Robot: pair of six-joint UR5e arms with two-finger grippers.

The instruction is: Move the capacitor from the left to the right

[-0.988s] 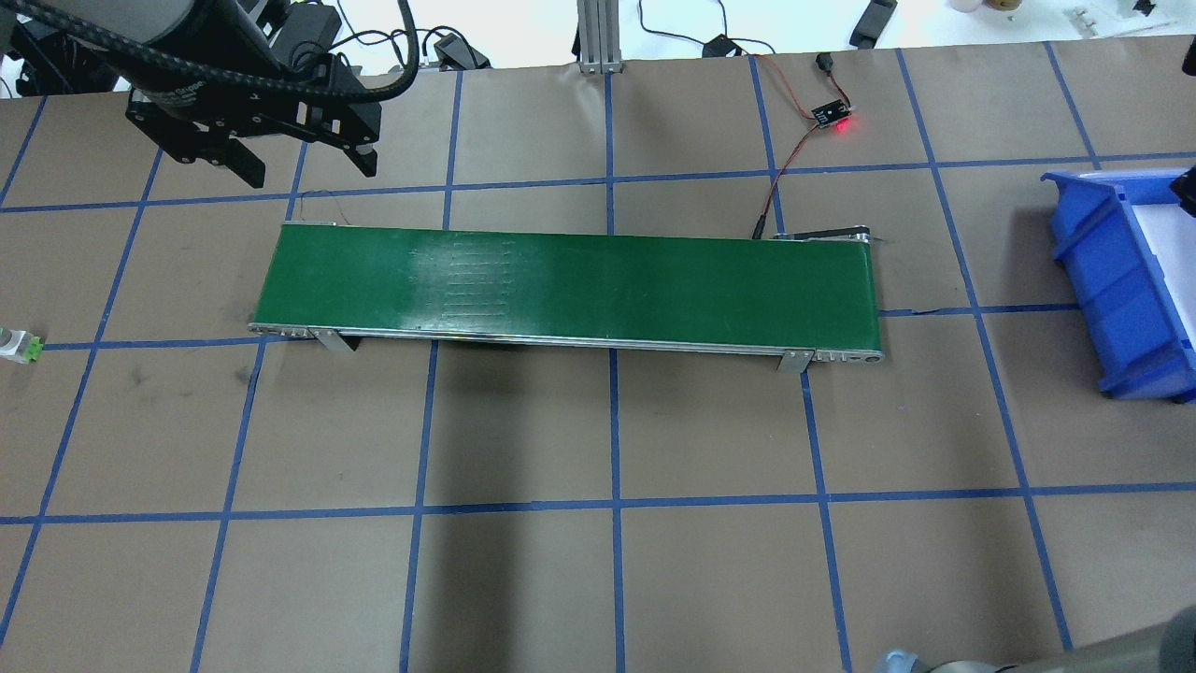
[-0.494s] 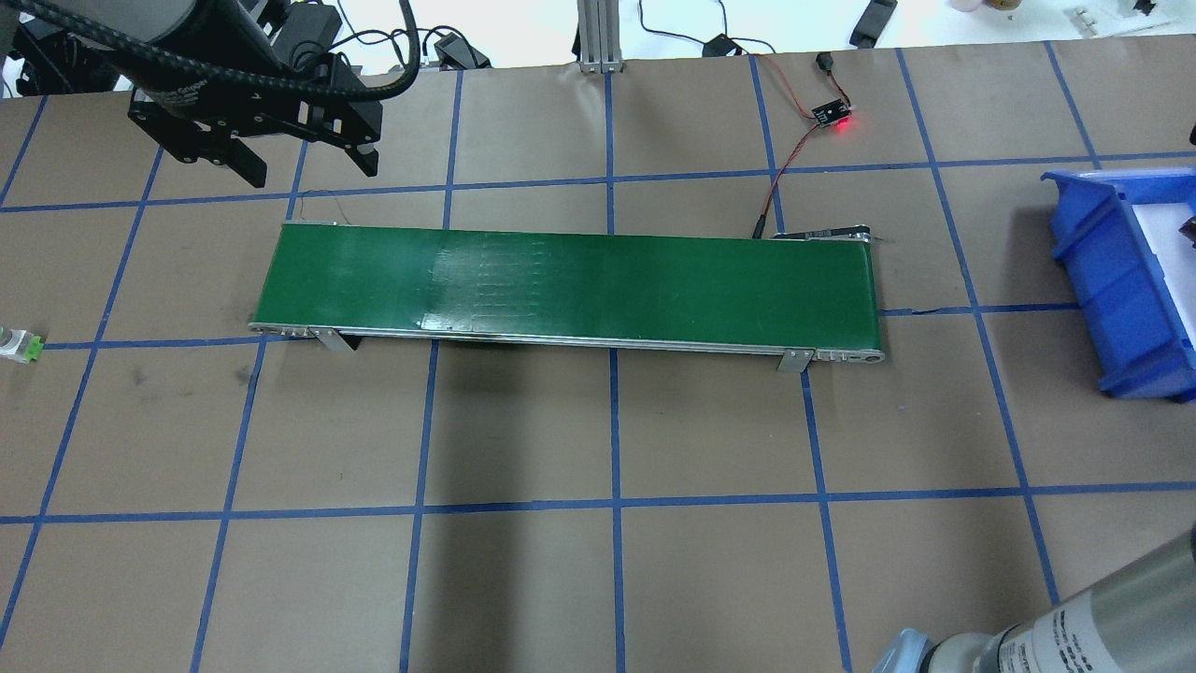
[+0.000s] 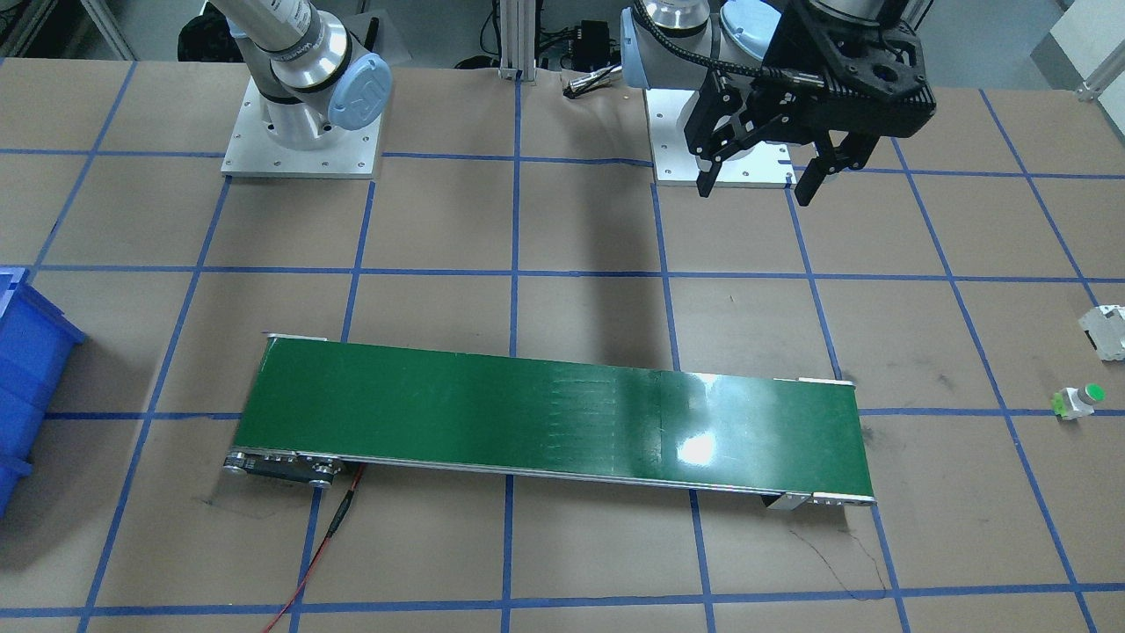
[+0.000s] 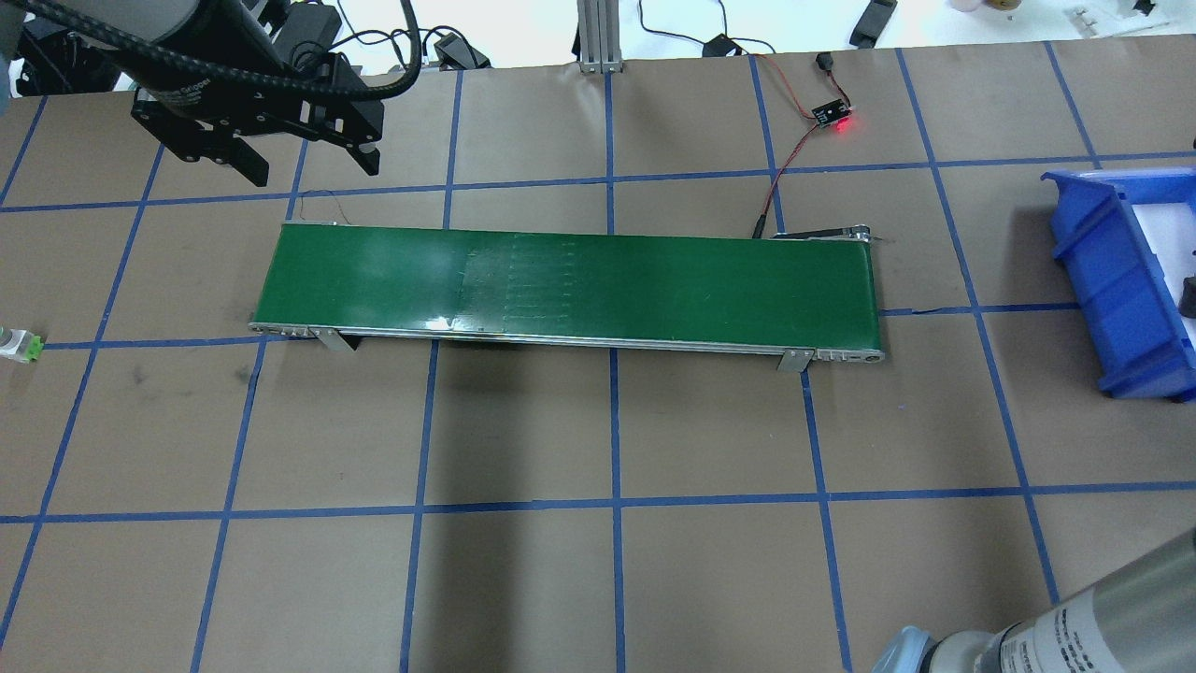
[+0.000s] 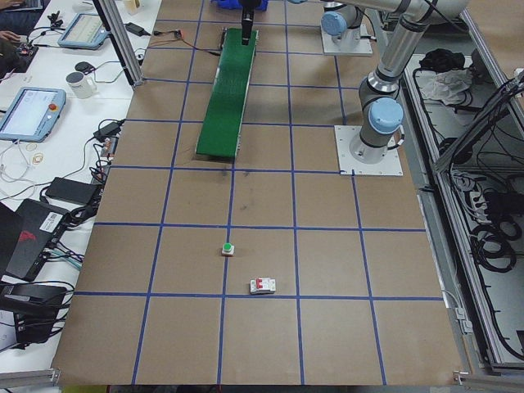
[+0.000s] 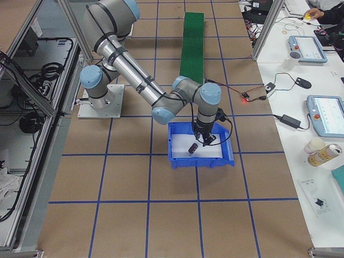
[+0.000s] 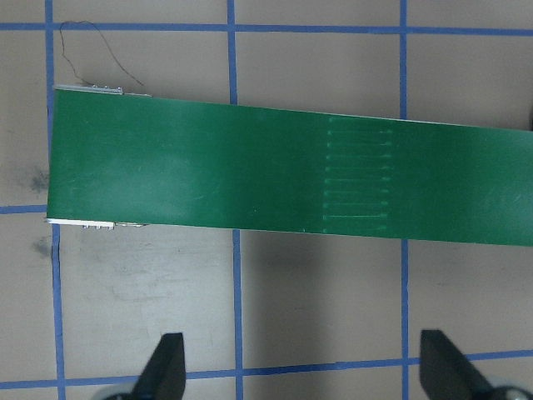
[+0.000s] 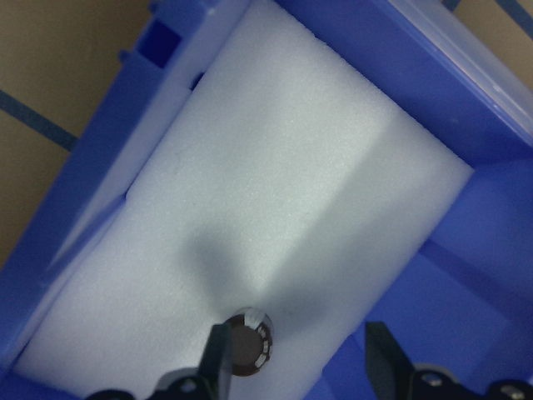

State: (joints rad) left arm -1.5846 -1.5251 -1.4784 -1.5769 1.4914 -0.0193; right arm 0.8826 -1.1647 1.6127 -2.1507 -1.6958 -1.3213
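Note:
The capacitor (image 8: 250, 342), a small dark cylinder, is over the white foam (image 8: 275, 208) inside the blue bin (image 8: 466, 100). It sits right beside one finger (image 8: 218, 360) of my right gripper (image 8: 300, 354). The jaws stand half open and do not clamp it. In the exterior right view the capacitor (image 6: 190, 147) shows tilted just below the right gripper (image 6: 206, 138). My left gripper (image 4: 310, 171) is open and empty, above the table behind the left end of the green conveyor belt (image 4: 561, 285). It also shows in the front-facing view (image 3: 754, 193).
The blue bin (image 4: 1112, 280) stands to the right of the belt. A white part with a green button (image 3: 1077, 402) and a white breaker block (image 3: 1109, 330) lie far left of the belt. A sensor board with a red light (image 4: 834, 117) and its wires lie behind the belt.
The belt's seam marks have moved right. A dark shape at the bin's right edge has moved toward the near side. The right arm's elbow has come into the lower right corner.

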